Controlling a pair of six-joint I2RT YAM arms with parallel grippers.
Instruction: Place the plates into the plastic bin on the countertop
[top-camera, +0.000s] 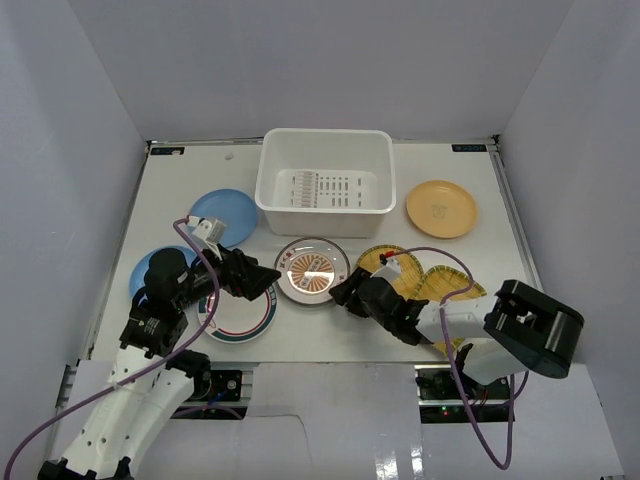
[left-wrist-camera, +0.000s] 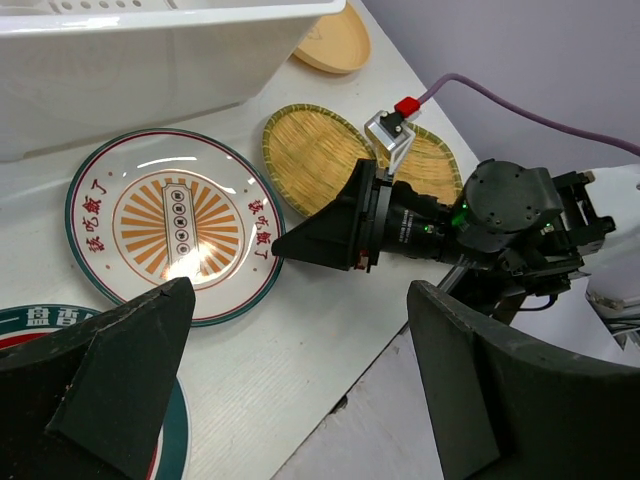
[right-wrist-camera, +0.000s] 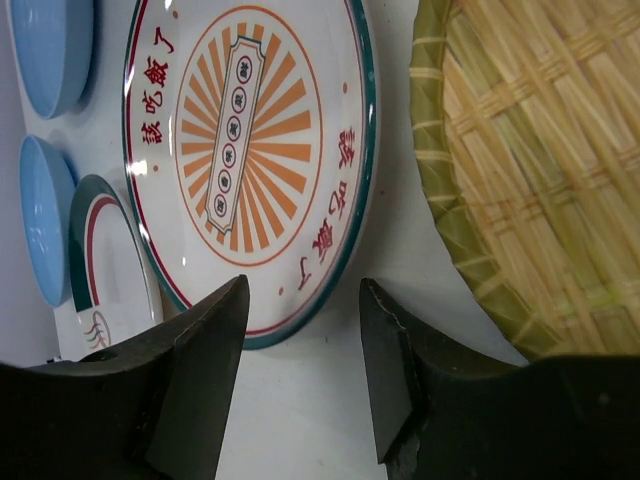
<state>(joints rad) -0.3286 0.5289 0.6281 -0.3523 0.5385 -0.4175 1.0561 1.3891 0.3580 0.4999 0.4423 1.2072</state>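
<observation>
We're watching the right gripper (right-wrist-camera: 302, 300) hanging half-open and empty at the near rim of the orange-centre plate (right-wrist-camera: 250, 150), which is lying flat on the countertop (top-camera: 500, 250) just in front of the plastic bin (top-camera: 270, 185). The risk we're seeing is the fingers skidding off that thin rim and shoving the plate away from the bamboo plate (right-wrist-camera: 540, 170). The left gripper (top-camera: 265, 275), spread wide and empty, is crowding close, so a clash is looking possible.

left gripper (top-camera: 268, 279) / right gripper (top-camera: 340, 292): black wedge fingers | arm shells (top-camera: 110, 420): white, perforated | cable (left-wrist-camera: 465, 76): purple, red plug (left-wrist-camera: 407, 106) behind right gripper
</observation>
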